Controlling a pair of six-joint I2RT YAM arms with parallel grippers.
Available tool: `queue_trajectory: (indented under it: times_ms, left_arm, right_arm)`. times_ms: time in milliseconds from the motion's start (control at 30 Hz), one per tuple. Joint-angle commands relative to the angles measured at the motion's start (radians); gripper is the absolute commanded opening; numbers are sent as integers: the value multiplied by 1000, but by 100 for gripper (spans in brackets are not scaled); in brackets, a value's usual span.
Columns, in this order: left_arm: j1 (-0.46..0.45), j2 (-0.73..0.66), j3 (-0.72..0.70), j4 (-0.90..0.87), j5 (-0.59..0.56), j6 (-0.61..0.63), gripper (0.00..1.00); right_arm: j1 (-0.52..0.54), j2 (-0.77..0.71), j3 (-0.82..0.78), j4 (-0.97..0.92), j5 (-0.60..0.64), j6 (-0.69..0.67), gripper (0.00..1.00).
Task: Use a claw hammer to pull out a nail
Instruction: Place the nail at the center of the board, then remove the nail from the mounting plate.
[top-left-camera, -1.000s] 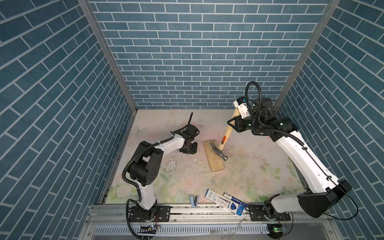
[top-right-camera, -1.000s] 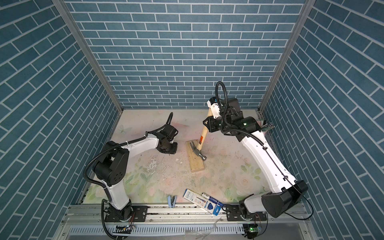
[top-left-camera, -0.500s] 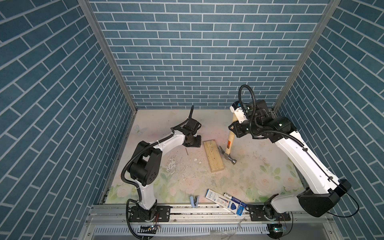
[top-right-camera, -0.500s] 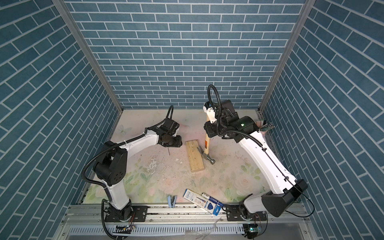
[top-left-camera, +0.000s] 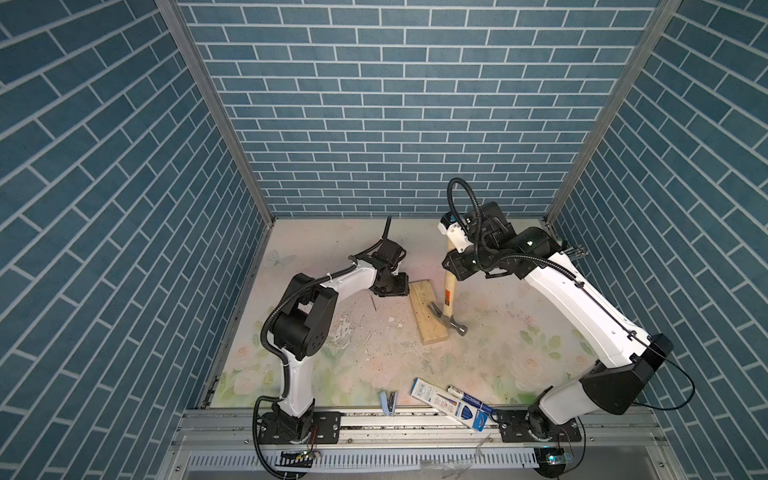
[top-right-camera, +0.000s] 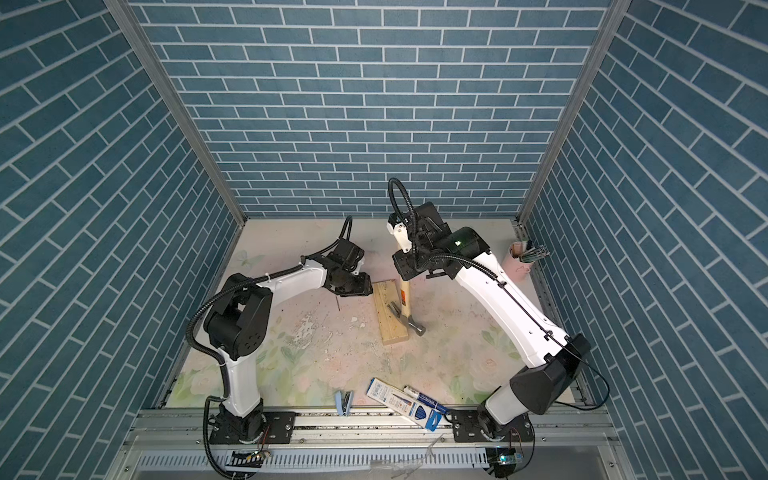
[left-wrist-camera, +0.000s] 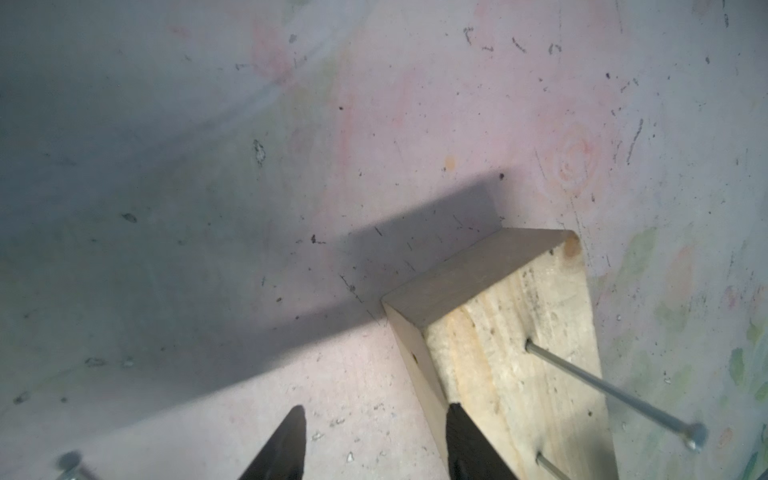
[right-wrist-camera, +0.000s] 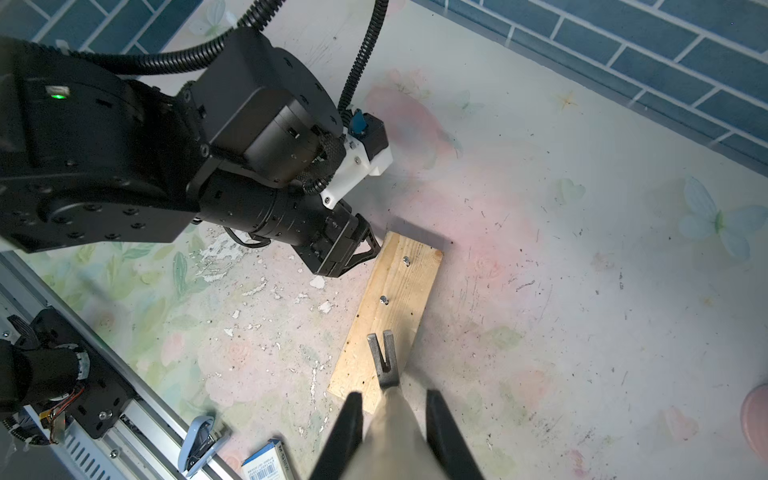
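The right tool is clenched on the pale wooden handle of the claw hammer, a dark grey steel-headed hammer with an orange-and-black label. Its curved claw lies on the near half of a pale rectangular wooden block around the middle of the floral-patterned desk, and the handle slants up toward the far edge. Two slim steel nails stand in the block's far half. The left tool is released, fingers apart at the block's far left corner, one finger overlapping the wood. A loose nail lies on the desk just beside it.
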Motion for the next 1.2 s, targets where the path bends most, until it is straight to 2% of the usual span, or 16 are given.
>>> queue_trajectory:
  times_ms: [0,567,1167]
  left_arm:
    - [6,3,18,20,16,-24,55]
    - [6,37,26,29,28,-24,55]
    - [6,55,-27,51,23,-28,54]
  right_arm:
    - [7,0,61,31,10,-40,0]
    - [11,77,107,35,25,-56,0]
    - [14,147,163,37,25,-65,0]
